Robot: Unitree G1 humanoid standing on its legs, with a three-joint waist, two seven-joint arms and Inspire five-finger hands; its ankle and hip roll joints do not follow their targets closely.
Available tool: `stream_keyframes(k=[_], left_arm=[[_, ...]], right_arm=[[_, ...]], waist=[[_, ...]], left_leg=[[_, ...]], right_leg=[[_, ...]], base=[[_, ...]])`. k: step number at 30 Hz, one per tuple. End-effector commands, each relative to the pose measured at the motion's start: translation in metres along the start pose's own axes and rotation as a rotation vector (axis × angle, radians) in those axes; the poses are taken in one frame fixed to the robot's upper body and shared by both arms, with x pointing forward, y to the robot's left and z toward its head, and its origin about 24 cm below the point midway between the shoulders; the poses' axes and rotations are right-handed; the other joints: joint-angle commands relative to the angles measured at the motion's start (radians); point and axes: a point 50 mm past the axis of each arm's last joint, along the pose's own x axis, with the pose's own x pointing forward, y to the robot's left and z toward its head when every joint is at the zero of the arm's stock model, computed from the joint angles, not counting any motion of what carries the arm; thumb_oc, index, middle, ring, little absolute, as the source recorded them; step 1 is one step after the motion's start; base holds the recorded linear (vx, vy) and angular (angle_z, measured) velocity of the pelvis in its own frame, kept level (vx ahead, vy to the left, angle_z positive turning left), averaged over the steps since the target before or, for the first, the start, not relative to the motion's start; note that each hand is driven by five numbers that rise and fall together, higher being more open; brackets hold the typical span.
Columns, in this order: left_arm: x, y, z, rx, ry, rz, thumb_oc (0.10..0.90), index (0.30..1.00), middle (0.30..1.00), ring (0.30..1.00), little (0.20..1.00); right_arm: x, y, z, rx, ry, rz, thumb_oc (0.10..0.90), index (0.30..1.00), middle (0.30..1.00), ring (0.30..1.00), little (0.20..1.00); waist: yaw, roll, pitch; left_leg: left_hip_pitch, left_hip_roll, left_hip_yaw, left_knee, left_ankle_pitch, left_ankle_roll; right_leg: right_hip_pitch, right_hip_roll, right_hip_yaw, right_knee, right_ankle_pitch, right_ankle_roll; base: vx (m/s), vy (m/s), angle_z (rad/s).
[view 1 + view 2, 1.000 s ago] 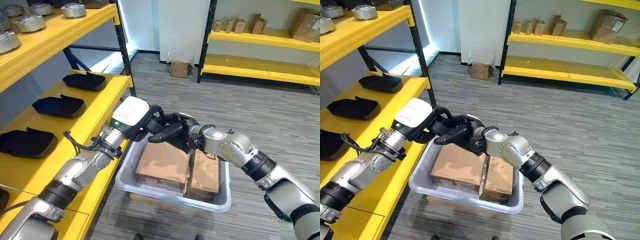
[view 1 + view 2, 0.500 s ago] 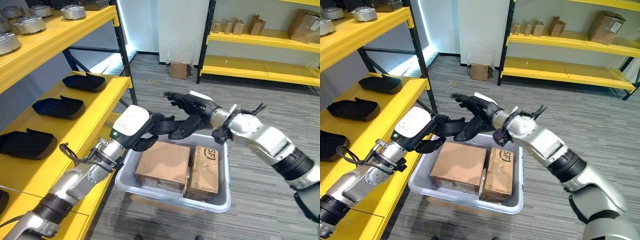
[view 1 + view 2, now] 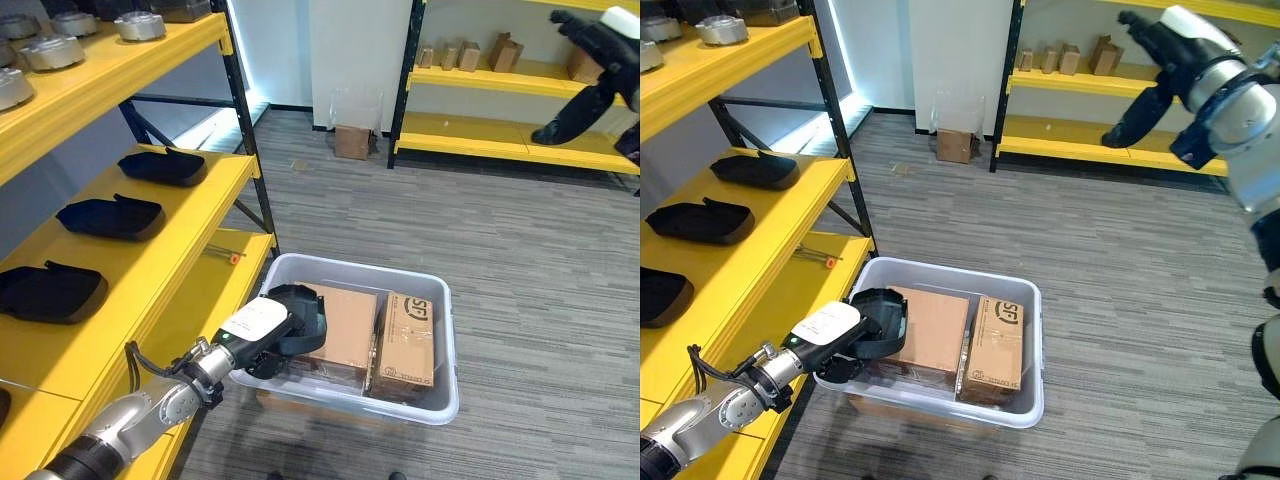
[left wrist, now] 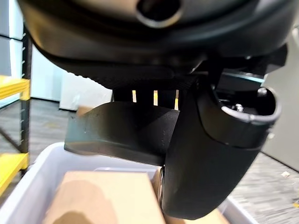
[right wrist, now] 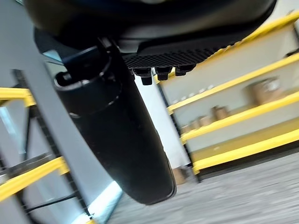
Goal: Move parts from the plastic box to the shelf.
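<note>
Left hand (image 3: 262, 330) has dropped to the grey plastic box (image 3: 440, 400) at 6 o'clock, fingers curled round a black moulded part (image 3: 303, 322). Right hand (image 3: 1180, 60) has withdrawn to 2 o'clock, fingers straight, empty. Transfer to yellow shelf (image 3: 180, 290) pending.

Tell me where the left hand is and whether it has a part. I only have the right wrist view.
Observer: The left hand is low over the left side of the plastic box, curled round a black part.
Operator: Anything else in that box?
Observer: Two cardboard boxes side by side, a larger one next to the hand and a narrower one on the right.
Operator: And where does the part go?
Observer: Probably the yellow shelf at the robot's left, where three similar black parts lie in a row.
</note>
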Motion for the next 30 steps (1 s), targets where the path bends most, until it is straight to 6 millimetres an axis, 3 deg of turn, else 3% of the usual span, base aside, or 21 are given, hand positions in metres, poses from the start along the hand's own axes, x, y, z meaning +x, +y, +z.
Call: stream_keyframes(k=[1, 3, 7, 16, 21, 24, 27, 30], left_arm=[[0.02, 0.058, 0.016, 0.043, -0.144, 0.232, 0.4, 0.3, 0.3, 0.3, 0.3], [0.023, 0.058, 0.018, 0.039, -0.144, 0.239, 0.4, 0.3, 0.3, 0.3, 0.3], [0.024, 0.057, 0.018, 0.036, -0.139, 0.244, 0.4, 0.3, 0.3, 0.3, 0.3], [0.021, 0.054, 0.015, 0.037, -0.126, 0.25, 0.4, 0.3, 0.3, 0.3, 0.3], [0.016, 0.053, 0.012, 0.051, -0.106, 0.277, 0.4, 0.3, 0.3, 0.3, 0.3], [0.01, 0.055, 0.01, 0.063, -0.081, 0.319, 0.4, 0.3, 0.3, 0.3, 0.3], [0.006, 0.059, 0.01, 0.078, -0.065, 0.359, 0.4, 0.3, 0.3, 0.3, 0.3], [0.003, 0.059, 0.013, 0.093, -0.057, 0.403, 0.4, 0.3, 0.3, 0.3, 0.3]], right_arm=[[-0.001, -0.022, 0.04, 0.01, -0.176, -0.111, 0.9, 1.0, 1.0, 1.0, 1.0], [0.002, -0.007, 0.042, -0.003, -0.184, -0.092, 0.9, 1.0, 1.0, 1.0, 1.0], [0.001, 0.006, 0.039, 0.006, -0.178, -0.092, 0.9, 1.0, 1.0, 1.0, 1.0], [-0.005, 0.007, 0.02, 0.067, -0.102, -0.133, 0.9, 1.0, 1.0, 1.0, 1.0], [-0.02, -0.003, 0.014, 0.023, -0.052, -0.196, 0.9, 1.0, 1.0, 1.0, 1.0], [-0.036, 0.003, 0.004, 0.116, -0.046, -0.232, 0.9, 1.0, 1.0, 1.0, 1.0], [-0.051, 0.016, -0.007, 0.223, -0.069, -0.341, 0.9, 1.0, 1.0, 1.0, 1.0], [-0.07, 0.045, -0.018, 0.365, -0.087, -0.447, 0.9, 1.0, 1.0, 1.0, 1.0]], waist=[[0.045, -0.032, -0.107], [0.047, -0.028, -0.103], [0.045, -0.024, -0.1], [0.039, -0.022, -0.096], [0.019, -0.016, -0.091], [0.001, -0.01, -0.084], [-0.008, -0.001, -0.074], [-0.009, 0.011, -0.059]], left_leg=[[0.001, 0.058, -0.042, -0.001, -0.015, -0.039], [0.0, 0.059, -0.043, 0.0, -0.015, -0.038], [0.001, 0.059, -0.042, 0.001, -0.017, -0.038], [0.0, 0.058, -0.042, 0.002, -0.02, -0.036], [-0.005, 0.054, -0.062, 0.003, -0.024, -0.029], [-0.006, 0.057, -0.064, 0.004, -0.022, -0.026], [-0.009, 0.06, -0.07, 0.005, -0.019, -0.024], [-0.018, 0.07, -0.088, 0.016, -0.019, -0.022]], right_leg=[[-0.012, -0.106, -0.143, 0.092, -0.016, 0.055], [-0.013, -0.107, -0.144, 0.093, -0.02, 0.054], [-0.013, -0.107, -0.142, 0.096, -0.023, 0.053], [-0.018, -0.1, -0.137, 0.103, -0.033, 0.048], [-0.027, -0.069, -0.102, 0.122, -0.059, 0.027], [-0.032, -0.058, -0.087, 0.133, -0.07, 0.018], [-0.038, -0.05, -0.078, 0.146, -0.083, 0.007], [-0.043, -0.032, -0.07, 0.178, -0.112, -0.012]], base=[[0.0, 0.0, 0.0], [0.0, 0.004, -0.03], [-0.01, 0.012, -0.05], [0.0, 0.0, 0.0], [0.0, -0.051, 0.0], [-0.02, -0.1, 0.0], [-0.03, -0.11, -0.02], [-0.03, -0.148, 0.02]])
